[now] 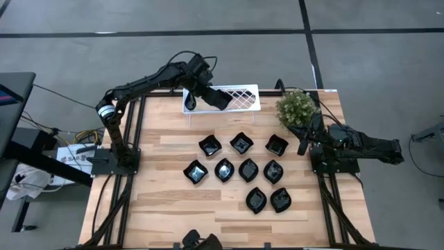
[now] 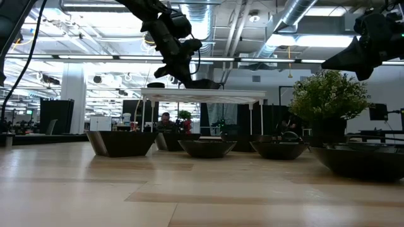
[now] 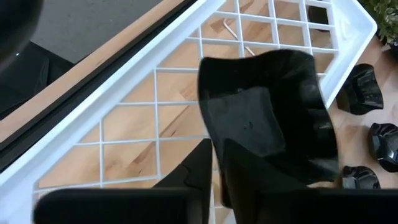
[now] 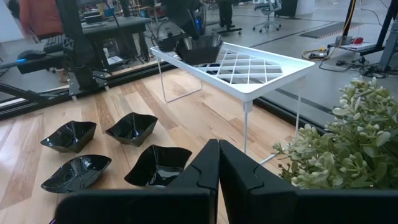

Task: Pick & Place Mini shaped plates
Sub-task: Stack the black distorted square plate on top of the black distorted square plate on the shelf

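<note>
**Plate over the rack, release just begun**

On my left side, the left gripper (image 1: 214, 96) hangs over the white wire rack (image 1: 243, 104) at the far edge of the table, fingers loosening on a wavy-edged square plate (image 3: 267, 118). In the left wrist view the glossy black dish sits tilted just above the lattice; I can't tell whether it touches the wires yet. I judge this the placing step: I've already begun to let go, though a slick glazed dish on thin wire could slide or tip.

Mid-table, nine more mini plates (image 1: 248, 169) lie in loose rows on the pale wood planks (image 1: 166, 201), shiny, dark, with leaf-like and ruffled outlines.

Further right stands the bushy green plant (image 1: 297, 107), and beside it the right gripper (image 1: 303, 143) waits near the table's edge, fingers pressed together, empty.
</note>
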Robot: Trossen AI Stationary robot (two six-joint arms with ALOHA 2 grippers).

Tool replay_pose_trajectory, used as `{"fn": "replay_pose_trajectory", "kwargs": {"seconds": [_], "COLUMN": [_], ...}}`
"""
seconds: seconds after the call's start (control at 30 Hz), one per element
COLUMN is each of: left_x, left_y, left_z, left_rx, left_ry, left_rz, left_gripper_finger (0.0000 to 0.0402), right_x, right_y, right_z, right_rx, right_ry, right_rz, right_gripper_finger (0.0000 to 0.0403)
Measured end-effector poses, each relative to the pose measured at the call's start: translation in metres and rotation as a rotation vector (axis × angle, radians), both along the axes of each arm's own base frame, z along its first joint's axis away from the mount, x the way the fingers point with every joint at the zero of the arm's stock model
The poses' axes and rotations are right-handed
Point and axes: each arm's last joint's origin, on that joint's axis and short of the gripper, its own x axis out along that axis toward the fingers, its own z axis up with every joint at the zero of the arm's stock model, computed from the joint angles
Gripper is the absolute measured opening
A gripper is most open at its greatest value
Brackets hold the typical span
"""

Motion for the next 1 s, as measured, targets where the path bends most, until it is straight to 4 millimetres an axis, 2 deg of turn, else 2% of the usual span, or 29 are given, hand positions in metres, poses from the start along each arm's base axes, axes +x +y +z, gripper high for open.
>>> {"fn": "replay_pose_trajectory", "kwargs": {"seconds": [0.27, 0.37, 0.47, 0.57, 0.73, 1.0], "left_x": [-0.002, -0.007, -0.016, -0.025, -0.027, -0.027], "left_y": [0.0, -0.002, -0.01, -0.031, -0.084, -0.164], "left_z": [0.007, 0.022, 0.046, 0.074, 0.105, 0.131], "left_rx": [0.044, 0.079, 0.112, 0.132, 0.152, 0.197], "left_ry": [-0.001, -0.025, -0.069, -0.11, -0.153, -0.207], "left_rz": [0.017, 0.026, 0.027, 0.005, -0.082, -0.138], "left_gripper_finger": [0.0084, 0.0088, 0.0088, 0.0088, 0.0088, 0.0088], "right_x": [0.0, 0.0, 0.0, 0.0, 0.0, 0.0], "right_y": [0.0, 0.0, 0.0, 0.0, 0.0, 0.0], "right_z": [0.0, 0.0, 0.0, 0.0, 0.0, 0.0], "right_rx": [0.0, 0.0, 0.0, 0.0, 0.0, 0.0], "right_ry": [-0.001, 0.0, 0.0, 0.0, 0.0, -0.001], "right_rz": [0.0, 0.0, 0.0, 0.0, 0.0, 0.0], "right_gripper_finger": [0.0001, 0.0001, 0.0001, 0.0001, 0.0001, 0.0001]}}
